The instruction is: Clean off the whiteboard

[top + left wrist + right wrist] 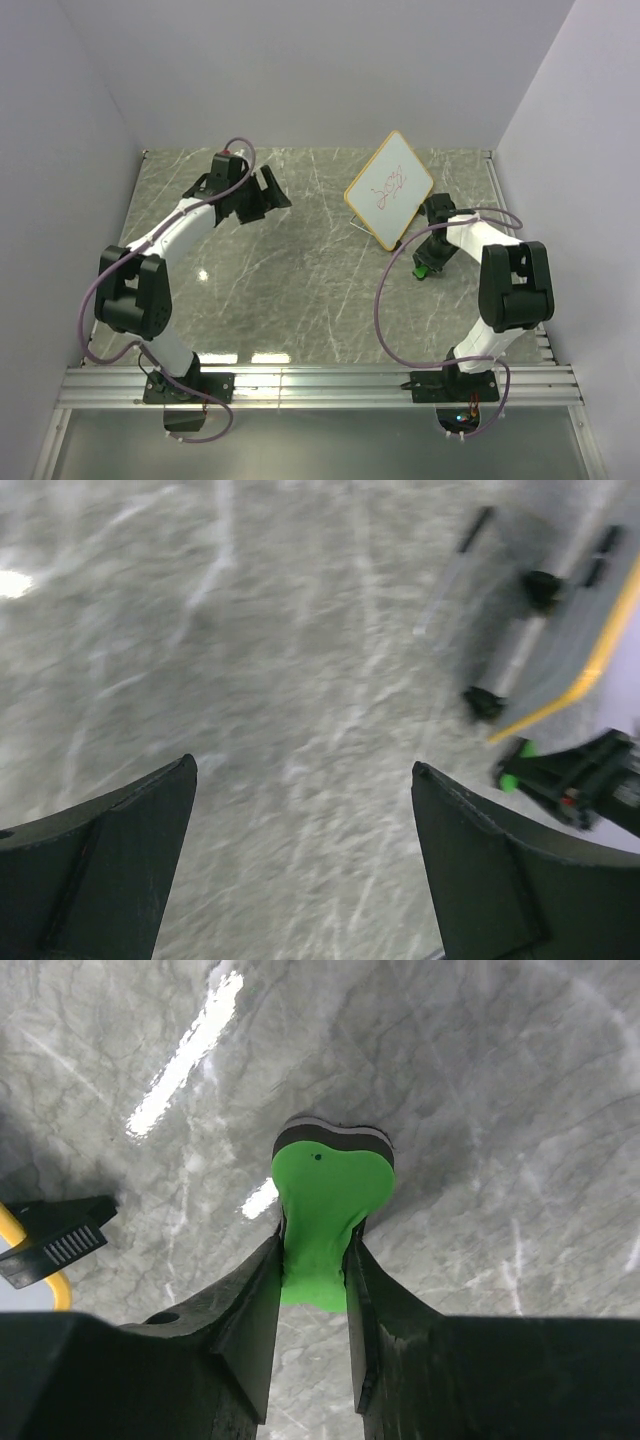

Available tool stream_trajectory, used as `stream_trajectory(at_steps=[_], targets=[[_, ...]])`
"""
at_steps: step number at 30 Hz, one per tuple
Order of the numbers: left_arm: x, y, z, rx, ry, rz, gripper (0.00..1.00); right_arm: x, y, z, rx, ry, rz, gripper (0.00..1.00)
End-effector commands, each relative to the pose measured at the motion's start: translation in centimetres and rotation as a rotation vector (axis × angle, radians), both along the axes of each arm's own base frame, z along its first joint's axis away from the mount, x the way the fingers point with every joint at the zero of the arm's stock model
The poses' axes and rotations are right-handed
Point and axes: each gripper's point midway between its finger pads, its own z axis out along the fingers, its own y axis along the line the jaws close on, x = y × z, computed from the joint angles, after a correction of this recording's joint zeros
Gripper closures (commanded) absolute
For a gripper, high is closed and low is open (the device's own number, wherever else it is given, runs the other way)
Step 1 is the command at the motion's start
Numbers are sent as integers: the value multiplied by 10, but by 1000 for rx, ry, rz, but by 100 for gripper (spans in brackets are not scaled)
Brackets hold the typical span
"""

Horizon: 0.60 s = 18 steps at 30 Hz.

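1. A grey, white-veined marble-look surface (310,270) fills the middle.
2. Plain pale walls enclose it: the left wall (50,150) at 9 o'clock, the back wall (320,60) at 12, and the right wall (590,140) at 3.
3. An aluminium rail (320,385) runs along 6 o'clock.
4. Bright light reflections (203,274) glint toward 7 o'clock.

Top view: bright, even, diffuse overhead light. The table (320,230) shows small white glare patches along its near edge and toward its left edge, shadows beneath the arms are faint and soft, and focus is sharp with no evident distortion. Left wrist view: heavy motion blur smears the marble veins and the whiteboard (578,638), and one glare spot is blown out to pure white. Right wrist view: crisp. A bright glare streak crosses the marble, and the green eraser (328,1210) is in focus, with a soft shadow beside it.
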Motion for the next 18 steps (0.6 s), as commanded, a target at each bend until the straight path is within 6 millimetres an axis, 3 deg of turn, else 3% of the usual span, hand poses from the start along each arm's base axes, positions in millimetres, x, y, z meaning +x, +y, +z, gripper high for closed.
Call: stream_trajectory(at_steps=[1,4,5,6,10,12,13,14,18], targets=[[22,-43,57,-151,-159,-99,8,2,-18,14,-65,-23,2,97],[34,-80,79,-237,-210,-180,10,1,-17,26,-56,-36,21,100],[41,-93,97,-258,-251,-203,10,-1,-16,29,-51,-36,32,100],[47,-105,86,-266,-230,-227,10,-2,-13,35,-32,-50,39,100],[52,-168,85,-311,-240,-336,11,-9,-6,53,9,-78,59,100],[60,-189,76,-321,-230,-351,11,-11,-4,64,18,-100,68,100],[60,-203,82,-331,-240,-368,11,-13,-2,69,27,-105,75,100],[63,-211,65,-329,-210,-374,11,-14,-2,75,31,-124,78,100],[63,-237,44,-339,-167,-424,13,-18,-1,90,34,-150,91,100]])
